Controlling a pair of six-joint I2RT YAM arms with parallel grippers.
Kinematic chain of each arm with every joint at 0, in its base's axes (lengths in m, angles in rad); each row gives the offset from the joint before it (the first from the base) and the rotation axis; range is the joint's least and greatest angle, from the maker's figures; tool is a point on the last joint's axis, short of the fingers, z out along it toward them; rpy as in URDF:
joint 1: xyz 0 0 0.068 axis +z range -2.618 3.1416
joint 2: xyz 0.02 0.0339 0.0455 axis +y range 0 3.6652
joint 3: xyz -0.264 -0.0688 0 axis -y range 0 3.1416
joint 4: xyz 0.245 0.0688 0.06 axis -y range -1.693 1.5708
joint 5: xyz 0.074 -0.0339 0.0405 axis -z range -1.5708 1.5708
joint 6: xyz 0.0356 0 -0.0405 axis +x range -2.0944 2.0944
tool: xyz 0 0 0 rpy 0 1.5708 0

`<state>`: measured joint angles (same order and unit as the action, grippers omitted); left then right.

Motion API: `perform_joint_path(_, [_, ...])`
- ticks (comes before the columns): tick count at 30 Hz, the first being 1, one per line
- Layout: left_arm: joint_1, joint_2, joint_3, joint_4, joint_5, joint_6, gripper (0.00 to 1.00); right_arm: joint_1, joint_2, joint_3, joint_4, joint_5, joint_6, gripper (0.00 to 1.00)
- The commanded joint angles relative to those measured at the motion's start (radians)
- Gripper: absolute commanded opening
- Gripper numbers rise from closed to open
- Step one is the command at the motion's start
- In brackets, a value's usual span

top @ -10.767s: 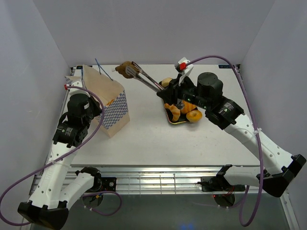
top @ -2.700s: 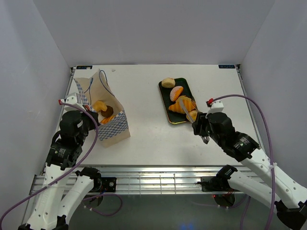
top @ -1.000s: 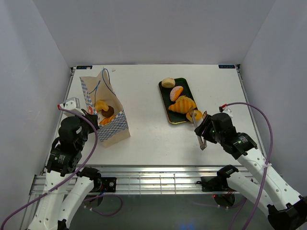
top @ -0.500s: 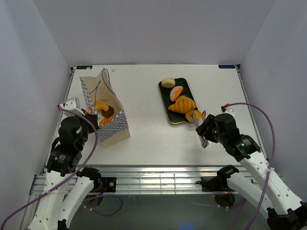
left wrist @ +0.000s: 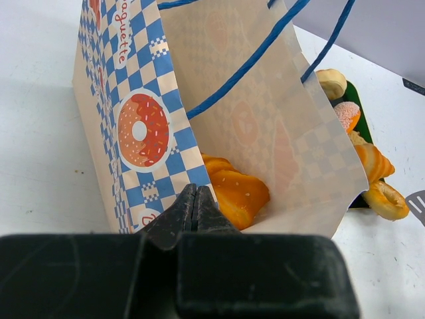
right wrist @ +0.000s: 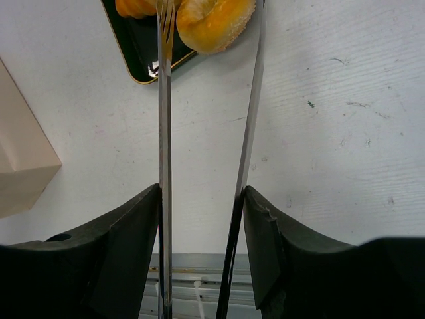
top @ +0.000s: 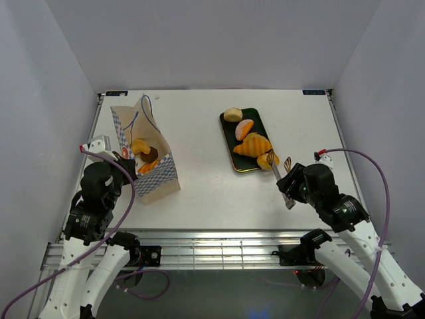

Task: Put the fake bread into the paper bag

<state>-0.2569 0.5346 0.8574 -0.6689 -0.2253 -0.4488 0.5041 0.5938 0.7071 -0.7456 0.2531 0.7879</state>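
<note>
The cream paper bag (top: 157,176) with its blue checkered band stands open at the left, with golden bread pieces (top: 142,153) inside; the left wrist view shows the bag (left wrist: 252,126) and an orange piece (left wrist: 236,193) in it. My left gripper (top: 123,159) is shut, its tips (left wrist: 194,199) at the bag's near edge. More fake bread lies on the dark tray (top: 235,135): a round bun (top: 232,114), an orange piece (top: 244,128), a ridged loaf (top: 253,145) and a bun (top: 267,160). My right gripper (top: 290,188) is partly open and opening around metal tongs (right wrist: 164,133), whose empty tips are at the bun (right wrist: 212,20).
The tray's near corner (right wrist: 143,60) lies just ahead of the tongs. The bag's blue string handles (left wrist: 232,80) stand up over its mouth. White walls close in the table on three sides. The table's front rail (top: 219,246) runs along the near edge.
My right arm has drawn back toward the near right, and the empty tongs are now at the bun on the tray's near end. The left arm and the bag have shifted a little.
</note>
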Motion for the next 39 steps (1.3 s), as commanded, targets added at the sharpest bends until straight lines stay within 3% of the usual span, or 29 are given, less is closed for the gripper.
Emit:
perform_joint_path(1, [0.004, -0.008, -0.015, -0.009, 0.021, 0.012, 0.00, -0.004, -0.034, 0.032, -0.020, 0.032, 0.030, 0.58])
perform_joint_path(18, [0.004, 0.007, -0.014, -0.006, 0.061, 0.021, 0.00, -0.004, -0.097, -0.092, 0.029, -0.012, 0.129, 0.59])
perform_joint_path(39, [0.004, 0.011, -0.018, 0.000, 0.064, 0.016, 0.00, -0.004, -0.006, -0.143, 0.184, -0.055, 0.120, 0.56])
